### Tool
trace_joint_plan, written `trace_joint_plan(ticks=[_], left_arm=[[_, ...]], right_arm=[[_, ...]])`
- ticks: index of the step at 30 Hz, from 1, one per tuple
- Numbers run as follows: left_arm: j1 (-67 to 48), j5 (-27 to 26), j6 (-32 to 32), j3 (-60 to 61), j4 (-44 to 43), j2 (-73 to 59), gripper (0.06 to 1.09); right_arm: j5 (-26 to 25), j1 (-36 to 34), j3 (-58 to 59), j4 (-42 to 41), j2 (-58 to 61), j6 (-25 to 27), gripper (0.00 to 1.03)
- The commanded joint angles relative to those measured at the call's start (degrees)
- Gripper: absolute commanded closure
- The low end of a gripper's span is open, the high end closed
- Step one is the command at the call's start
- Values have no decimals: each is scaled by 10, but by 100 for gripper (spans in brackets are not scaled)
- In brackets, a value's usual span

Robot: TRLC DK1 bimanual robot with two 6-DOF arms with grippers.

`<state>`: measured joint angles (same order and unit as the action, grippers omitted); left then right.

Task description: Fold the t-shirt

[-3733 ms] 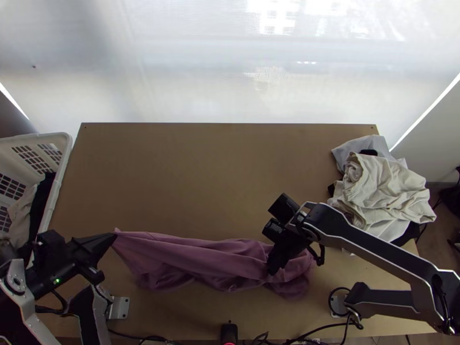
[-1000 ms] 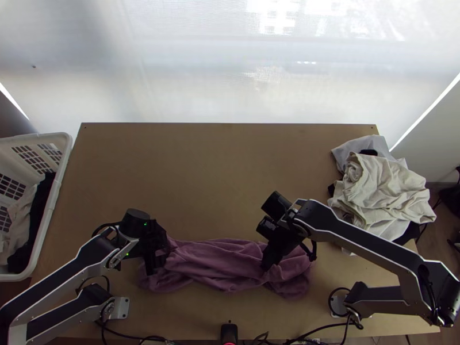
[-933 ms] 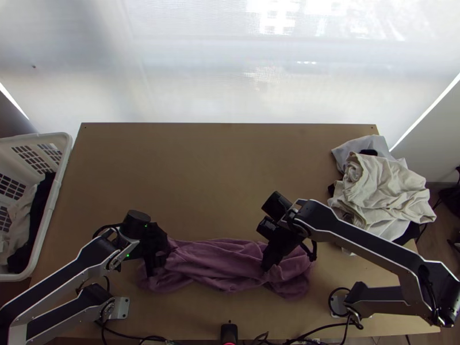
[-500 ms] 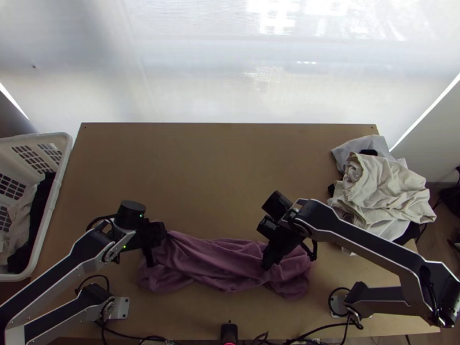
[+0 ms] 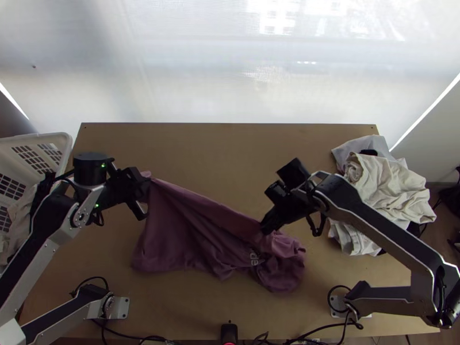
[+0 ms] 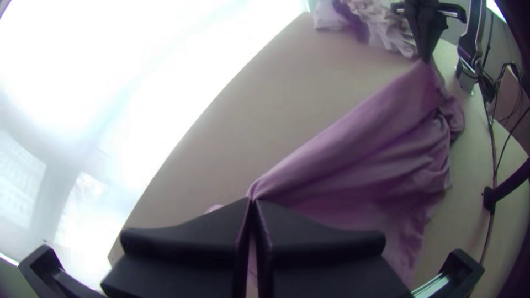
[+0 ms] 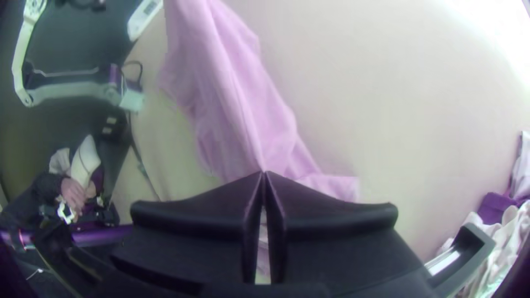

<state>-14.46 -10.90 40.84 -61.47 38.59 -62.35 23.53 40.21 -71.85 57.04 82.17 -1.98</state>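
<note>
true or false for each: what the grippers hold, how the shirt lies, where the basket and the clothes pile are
1. The left gripper is shut on the shirt. True.
2. The right gripper holds nothing. False: the right gripper is shut on the shirt as well.
3. The shirt lies in a neat folded square. False: it is drawn out between the grippers, with a bunched end by the right one.
4. A clothes pile is at the right side of the table. True.
5. The basket stands on the right. False: the basket is at the left side.
</note>
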Motion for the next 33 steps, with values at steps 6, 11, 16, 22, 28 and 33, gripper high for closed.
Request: trace_joint_plan(ticks=[6, 11, 16, 22, 28, 33], left_arm=[[-43, -3, -60, -114, 125, 69, 105], [-56, 2, -76, -172, 156, 87, 105], [-17, 3, -82, -259, 153, 61, 105], [-9, 3, -104, -275, 162, 72, 105], [-62, 7, -125, -253, 207, 127, 105], [-150, 5, -179, -190, 281, 192, 105]], right_arm=[[-14, -90, -302, 61, 20, -35, 100], [-18, -90, -378, 102, 5, -35, 100], [-30, -130, -471, 135, 6, -35, 100], [-31, -122, -451, 178, -19, -29, 100], [-32, -95, -410, 195, -59, -23, 100], [-26, -66, -250, 199, -122, -14, 100]])
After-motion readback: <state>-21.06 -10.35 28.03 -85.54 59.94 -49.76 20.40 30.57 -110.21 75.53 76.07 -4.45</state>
